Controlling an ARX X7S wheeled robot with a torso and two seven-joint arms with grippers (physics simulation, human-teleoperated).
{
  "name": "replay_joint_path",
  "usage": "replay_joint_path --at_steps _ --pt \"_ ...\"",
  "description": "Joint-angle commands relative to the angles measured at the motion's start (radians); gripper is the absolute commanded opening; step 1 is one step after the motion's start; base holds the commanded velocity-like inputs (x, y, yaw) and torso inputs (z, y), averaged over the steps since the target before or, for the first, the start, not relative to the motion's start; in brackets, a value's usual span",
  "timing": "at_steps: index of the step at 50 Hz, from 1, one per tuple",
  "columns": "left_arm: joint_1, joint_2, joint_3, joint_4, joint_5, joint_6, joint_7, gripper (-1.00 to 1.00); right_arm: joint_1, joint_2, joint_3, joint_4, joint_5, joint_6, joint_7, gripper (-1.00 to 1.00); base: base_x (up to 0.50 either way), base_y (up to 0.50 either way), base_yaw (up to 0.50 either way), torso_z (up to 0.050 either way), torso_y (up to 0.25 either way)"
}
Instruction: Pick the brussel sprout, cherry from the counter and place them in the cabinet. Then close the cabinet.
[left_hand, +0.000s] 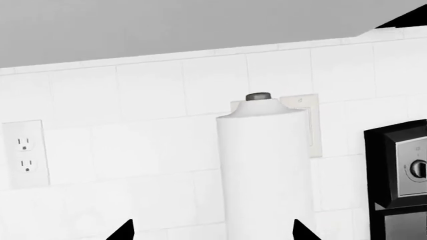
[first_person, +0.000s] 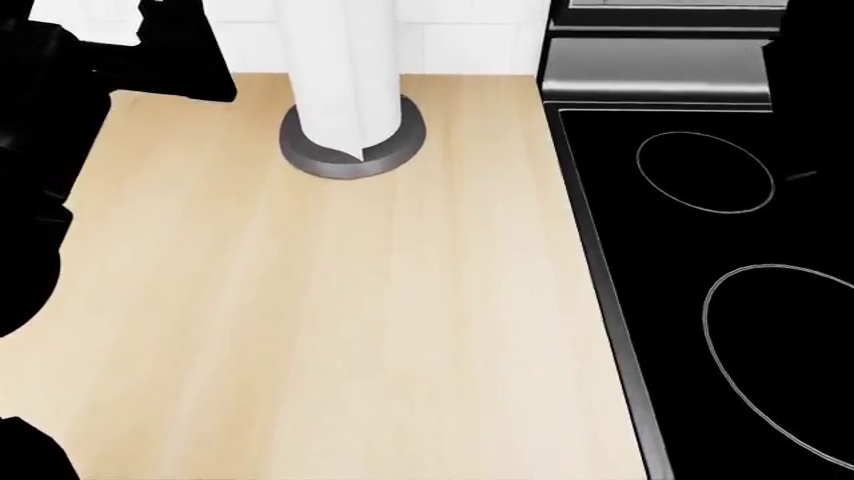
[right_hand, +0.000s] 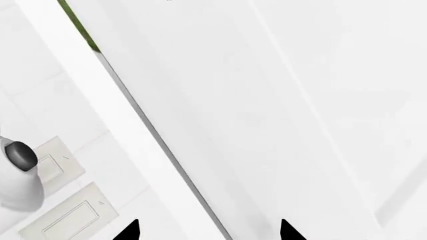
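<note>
counter (first_person: 334, 320), paper towel roll (first_person: 340, 70) by white tile wall (left_hand: 133, 100); both jaws spread

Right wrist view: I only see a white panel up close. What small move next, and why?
Probably push the right pincer gently forward against the flat white cabinet door panel to swing it shut. Its open tips sit close before that panel, a thin green sliver shows past the panel's edge, and the light beige wood-grain counter shows no sprout or cherry.
</note>
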Motion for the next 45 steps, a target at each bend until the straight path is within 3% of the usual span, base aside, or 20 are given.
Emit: replay_joint_path --at_steps 1,16,33,45 --pt "0.003 -0.003 0.001 -0.002 -0.005 0.012 0.002 1.00 -0.077 -0.041 -0.025 0.682 0.555 -0.025 -0.082 1.00 0.00 0.00 0.00 0.000 -0.039" --pt "0.009 0.006 -0.020 -0.012 -0.025 0.018 0.001 1.00 -0.094 0.032 0.050 0.563 0.599 0.029 -0.007 1.00 0.00 0.00 0.00 0.000 -0.008" --pt "0.018 0.001 -0.007 -0.018 -0.020 0.039 0.000 1.00 -0.118 0.162 0.249 0.284 0.719 0.189 0.178 1.00 0.00 0.00 0.00 0.000 0.180" --pt "0.019 0.002 -0.016 -0.012 -0.031 0.033 -0.012 1.00 -0.083 0.307 0.288 0.146 1.218 0.196 0.598 1.00 0.00 0.00 0.00 0.000 0.101"
